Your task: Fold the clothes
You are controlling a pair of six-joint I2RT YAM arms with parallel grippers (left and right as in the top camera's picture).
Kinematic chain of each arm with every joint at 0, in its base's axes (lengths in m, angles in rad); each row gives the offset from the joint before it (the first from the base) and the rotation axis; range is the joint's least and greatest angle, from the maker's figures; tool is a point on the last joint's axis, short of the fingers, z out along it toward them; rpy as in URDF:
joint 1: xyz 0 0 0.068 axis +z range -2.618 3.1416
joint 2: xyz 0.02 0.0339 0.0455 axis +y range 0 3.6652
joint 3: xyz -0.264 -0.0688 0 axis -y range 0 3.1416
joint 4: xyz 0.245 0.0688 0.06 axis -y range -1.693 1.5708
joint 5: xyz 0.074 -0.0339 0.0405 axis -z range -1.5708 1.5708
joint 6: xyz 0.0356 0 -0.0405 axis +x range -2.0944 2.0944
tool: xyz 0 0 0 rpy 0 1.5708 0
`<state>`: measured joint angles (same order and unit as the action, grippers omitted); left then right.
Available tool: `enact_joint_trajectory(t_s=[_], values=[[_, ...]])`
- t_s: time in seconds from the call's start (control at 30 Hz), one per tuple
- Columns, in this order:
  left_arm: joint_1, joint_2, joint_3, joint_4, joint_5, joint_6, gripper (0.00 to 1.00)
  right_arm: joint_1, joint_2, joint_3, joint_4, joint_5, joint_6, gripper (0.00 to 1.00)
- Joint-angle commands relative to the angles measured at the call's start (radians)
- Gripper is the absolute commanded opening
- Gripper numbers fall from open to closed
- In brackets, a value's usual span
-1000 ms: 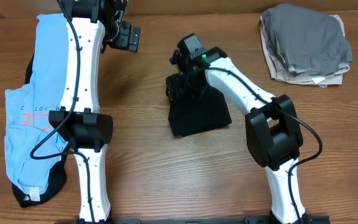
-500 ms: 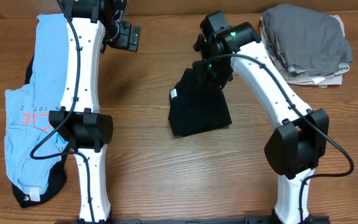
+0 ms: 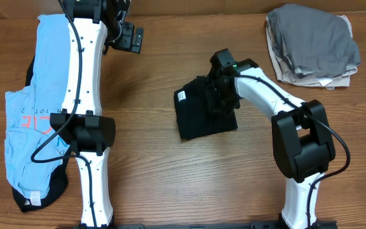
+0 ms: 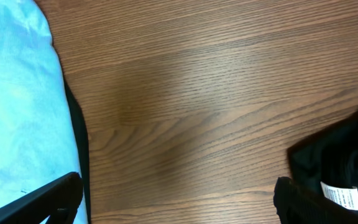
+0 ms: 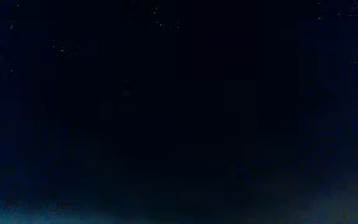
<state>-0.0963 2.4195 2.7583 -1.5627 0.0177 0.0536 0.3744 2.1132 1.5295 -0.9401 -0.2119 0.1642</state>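
Black tee (image 3: 199, 121) mid-table, folded small. Right gripper (image 3: 217, 97) sits on it, jaws hidden, can't tell. Left gripper (image 4: 176, 202) wide, empty. Grey stack (image 3: 313, 44) far right looks done; blue shirt (image 3: 37, 95) at left unfolded.

We see a folded shirt (image 3: 199, 121) near the middle of the desk (image 3: 145, 159), a little toward the right edge. The right gripper (image 3: 216, 97) sits on its middle, touching it. A pile of clothes (image 3: 313, 44) lies in the far right corner, well apart from the folded shirt. Along the left edge we find a spread-out shirt (image 3: 33, 95) reaching from the far edge toward the near edge. It lies on another garment (image 3: 57, 183) that sticks out beneath it at the near end. The left gripper (image 3: 131, 38) hangs near the far edge, between the spread-out shirt and the folded shirt.
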Motion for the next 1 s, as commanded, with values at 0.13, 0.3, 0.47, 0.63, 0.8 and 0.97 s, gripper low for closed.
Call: enact_joint_trajectory(t_s=[0.13, 0.3, 0.47, 0.63, 0.8, 0.97], values=[[0.006, -0.018, 0.010, 0.006, 0.008, -0.017, 1.00, -0.166, 0.008, -0.078, 0.028, 0.084, 0.005, 0.09], [0.006, -0.018, 0.010, 0.010, 0.009, -0.032, 1.00, -0.281, 0.008, -0.076, 0.026, 0.080, -0.051, 0.10], [0.006, -0.018, 0.010, 0.017, 0.008, -0.032, 1.00, -0.338, 0.002, 0.000, -0.053, 0.061, -0.098, 0.39], [0.006, -0.018, 0.010, 0.020, 0.008, -0.032, 1.00, -0.299, -0.082, 0.185, -0.183, 0.061, -0.082, 0.60], [0.010, -0.018, 0.010, 0.044, 0.008, -0.039, 1.00, -0.145, -0.140, 0.274, -0.241, 0.127, -0.083, 0.76], [0.037, -0.018, 0.010, 0.061, 0.008, -0.071, 1.00, -0.013, -0.077, 0.256, -0.245, 0.267, -0.061, 0.80]])
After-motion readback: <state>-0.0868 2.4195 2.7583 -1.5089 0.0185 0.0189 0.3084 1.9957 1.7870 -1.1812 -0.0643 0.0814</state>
